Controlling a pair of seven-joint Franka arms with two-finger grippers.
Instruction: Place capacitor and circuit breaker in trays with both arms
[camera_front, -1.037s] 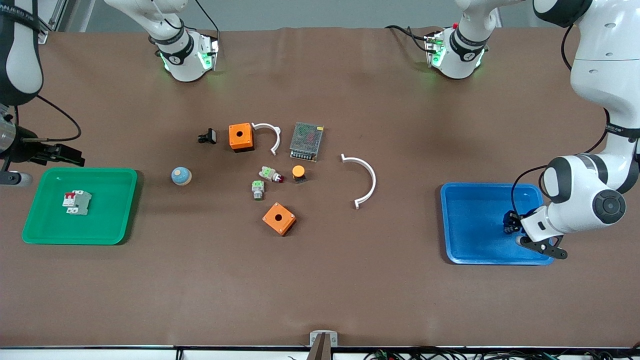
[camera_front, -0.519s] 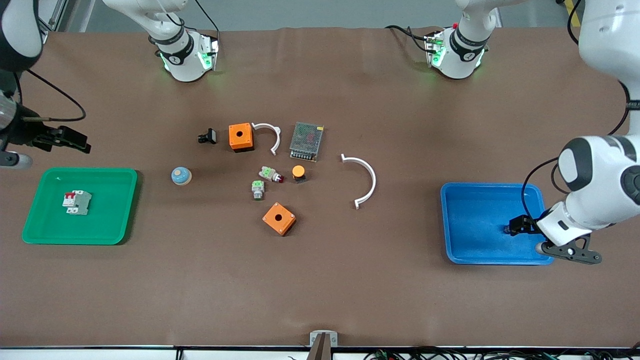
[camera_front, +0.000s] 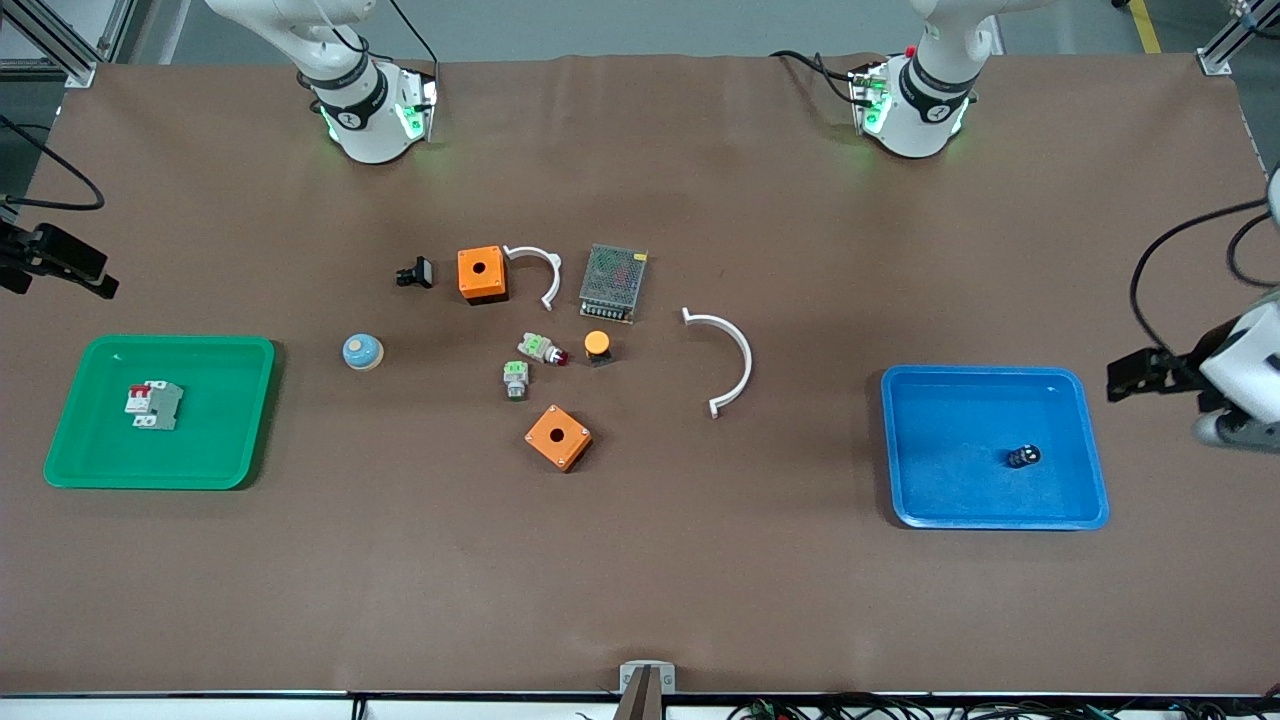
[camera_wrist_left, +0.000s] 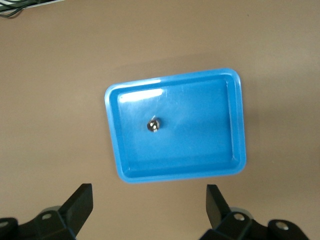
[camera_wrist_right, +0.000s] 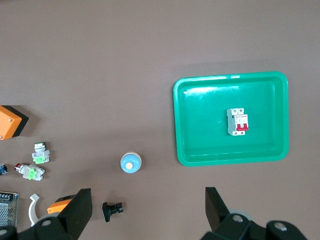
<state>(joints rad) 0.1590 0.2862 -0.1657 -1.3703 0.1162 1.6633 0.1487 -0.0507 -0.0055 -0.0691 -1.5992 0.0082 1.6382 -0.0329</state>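
The capacitor (camera_front: 1022, 457), a tiny black cylinder with a silvery top, stands in the blue tray (camera_front: 940, 500); the left wrist view shows it (camera_wrist_left: 153, 125) in that tray (camera_wrist_left: 200, 165). The circuit breaker (camera_front: 152, 405), white-grey with red levers, lies in the green tray (camera_front: 220, 450); it also shows in the right wrist view (camera_wrist_right: 237, 121) in the tray (camera_wrist_right: 200, 150). My left gripper (camera_wrist_left: 148, 210) is open and empty, high beside the blue tray at the left arm's end (camera_front: 1140, 377). My right gripper (camera_wrist_right: 148, 212) is open and empty, high at the right arm's end (camera_front: 60, 262).
Mid-table lie two orange boxes (camera_front: 481, 274) (camera_front: 558, 437), a black clip-like part (camera_front: 415, 272), a blue-and-tan knob (camera_front: 362, 352), two grey-and-green push-buttons (camera_front: 515, 380), an orange-capped button (camera_front: 597, 345), a mesh power supply (camera_front: 613, 281) and two white arcs (camera_front: 728, 360).
The left arm has risen and drawn away from the blue tray, leaving the capacitor standing in it. The right arm has also pulled up and out toward its end of the table.
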